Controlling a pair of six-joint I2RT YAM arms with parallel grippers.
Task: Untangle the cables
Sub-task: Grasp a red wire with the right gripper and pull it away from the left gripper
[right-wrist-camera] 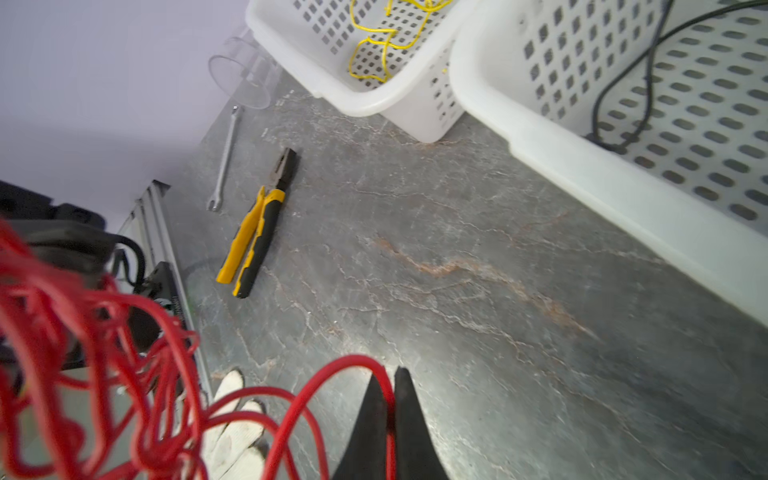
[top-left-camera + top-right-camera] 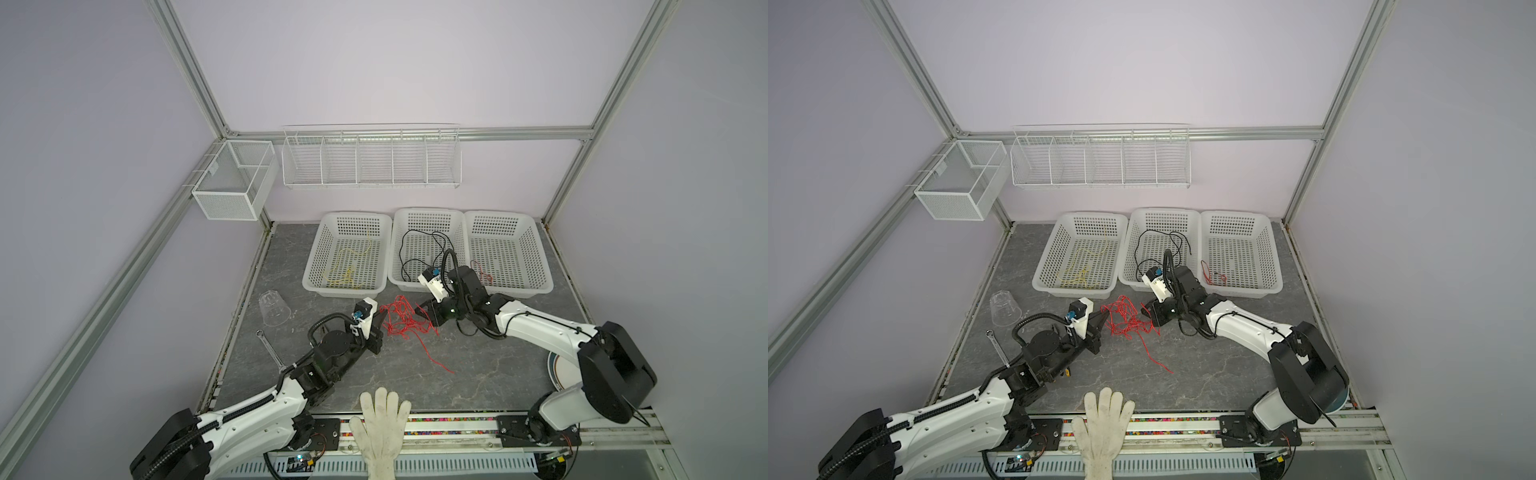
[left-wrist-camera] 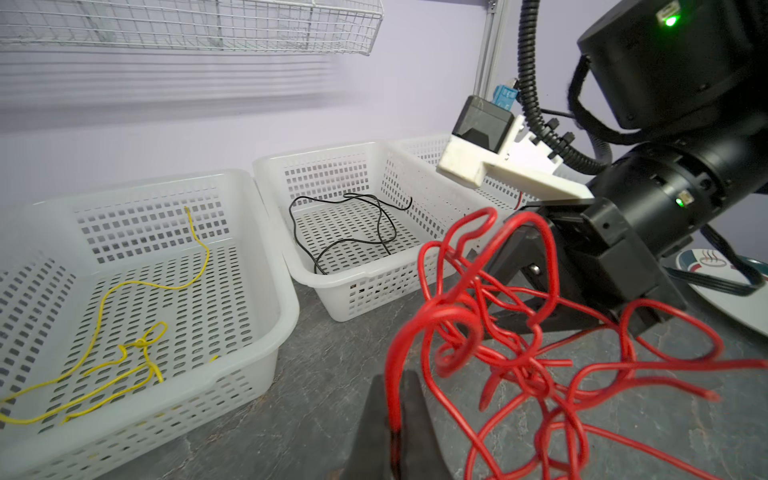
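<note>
Left wrist view: left gripper (image 3: pixel 394 409) pinched tight on a strand of the red cable (image 3: pixel 519 365), right at the edge of the tangle
Right wrist view: right gripper (image 1: pixel 390 409) clamped shut on another red loop, same deal
Red cable: messy bundle strung between both grippers in both top views, loose tail lying on the table (image 2: pixel 478 374) toward the front
Yellow cable (image 3: pixel 141 343): lying loose in the left basket (image 3: pixel 270 232)
Black cable (image 3: pixel 292 220): sprawled in the middle basket (image 3: pixel 324 153), just behind the right wrist
Pliers (image 1: pixel 257 232) and wrench (image 1: pixel 224 162): flat on the table, side by side, off to the left
Glass (image 2: pixel 274 307): near the left edge, beyond the wrench
Glove (image 2: pixel 384 428): at the front edge, between the two arm bases
</note>
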